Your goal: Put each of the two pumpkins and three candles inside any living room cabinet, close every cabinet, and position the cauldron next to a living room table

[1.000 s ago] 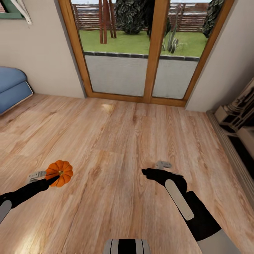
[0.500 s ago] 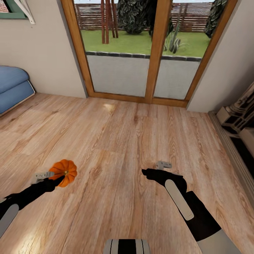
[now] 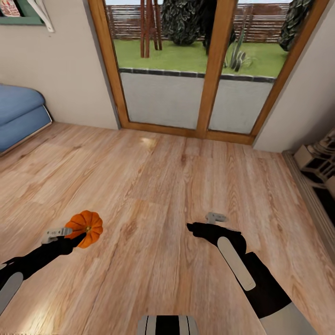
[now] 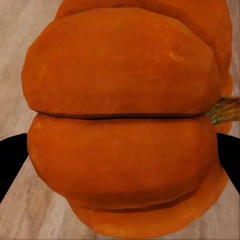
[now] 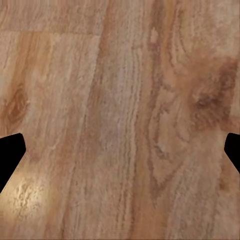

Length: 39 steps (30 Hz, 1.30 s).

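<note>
One bright-orange ribbed pumpkin [image 3: 87, 226] hangs just above the wooden floor at the lower left, with my left gripper [image 3: 70, 236] shut on it. In the left wrist view the pumpkin [image 4: 125, 120] sits between the two black fingers, its stem pointing sideways. My right gripper [image 3: 202, 222] is held over bare floor at the lower right. It is open, and in the right wrist view there are only floorboards between its fingertips [image 5: 11, 154]. The candles, cabinet, cauldron and table are out of view.
A wood-framed glass patio door [image 3: 204, 79] stands straight ahead, with a garden behind it. A blue sofa [image 3: 18, 116] is at the left wall. A dark, ornate fireplace-like structure on a paler base [image 3: 321, 167] stands at the right wall. Open wooden floor [image 3: 158, 186] lies between them.
The whole picture has slid to the right, so the camera has moved. The pumpkin stays in my left gripper, which sits slightly lower. The right arm holds its pose.
</note>
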### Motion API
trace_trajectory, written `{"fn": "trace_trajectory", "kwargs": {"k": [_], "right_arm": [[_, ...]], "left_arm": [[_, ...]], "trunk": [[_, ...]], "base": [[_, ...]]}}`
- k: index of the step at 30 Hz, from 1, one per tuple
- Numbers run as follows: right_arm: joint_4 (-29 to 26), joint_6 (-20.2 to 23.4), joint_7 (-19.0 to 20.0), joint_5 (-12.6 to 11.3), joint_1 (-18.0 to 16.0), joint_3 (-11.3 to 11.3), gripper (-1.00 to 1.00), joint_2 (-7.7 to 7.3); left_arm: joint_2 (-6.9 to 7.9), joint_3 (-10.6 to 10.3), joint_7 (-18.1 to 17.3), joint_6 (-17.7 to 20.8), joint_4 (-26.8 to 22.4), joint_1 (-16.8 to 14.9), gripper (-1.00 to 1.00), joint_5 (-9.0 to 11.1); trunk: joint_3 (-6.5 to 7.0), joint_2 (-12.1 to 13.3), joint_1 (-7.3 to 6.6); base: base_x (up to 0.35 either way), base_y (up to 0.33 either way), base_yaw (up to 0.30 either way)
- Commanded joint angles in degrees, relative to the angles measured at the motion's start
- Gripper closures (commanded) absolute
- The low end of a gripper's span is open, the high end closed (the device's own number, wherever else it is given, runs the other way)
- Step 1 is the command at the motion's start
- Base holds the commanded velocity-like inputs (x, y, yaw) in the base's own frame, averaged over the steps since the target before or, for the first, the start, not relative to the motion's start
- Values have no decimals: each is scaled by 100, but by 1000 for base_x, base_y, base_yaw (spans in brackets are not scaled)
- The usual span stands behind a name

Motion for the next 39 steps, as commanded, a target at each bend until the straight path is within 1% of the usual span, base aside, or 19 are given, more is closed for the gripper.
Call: {"fn": "trace_trajectory", "kwargs": {"k": [1,4,9,12,14,16,19,28,39], "right_arm": [[-8,3,-59,-55,-3,31,-100,-6],[-2,3,-59,-44,-3,122,-100,-6],[1,3,-59,-40,-3,165,-100,-6],[1,-10,-59,-40,-3,169,-100,-6],[1,-92,-59,-50,-3,170,-100,-6],[1,-134,-59,-55,-3,184,-100,-6],[5,-150,-59,-50,-3,257,-100,-6],[113,-163,-59,-42,-3,313,-100,-6],[133,-164,-59,-48,-3,320,-100,-6]], "left_arm": [[-2,8,-9,44,-4,-1,100,33],[-3,9,-9,44,-11,2,100,37],[-4,9,-9,44,-14,4,100,38],[-4,9,-3,50,-17,4,100,38],[-4,18,5,143,-16,3,100,35],[-4,24,7,350,-15,1,100,31],[-4,15,8,461,-18,-1,100,36],[-4,17,8,500,-14,-2,100,38],[-4,17,8,501,-14,-2,100,46]], "trunk": [[-3,-2,0],[7,-2,0],[142,5,-13],[212,9,-20],[261,12,-26],[319,14,-31],[410,18,-38],[691,30,-62],[1035,45,-90]], "base": [[81,-41,265],[35,-18,268],[7,-3,235],[1,0,63],[0,0,17],[0,0,5],[0,0,2],[0,0,0],[0,0,0]]}}
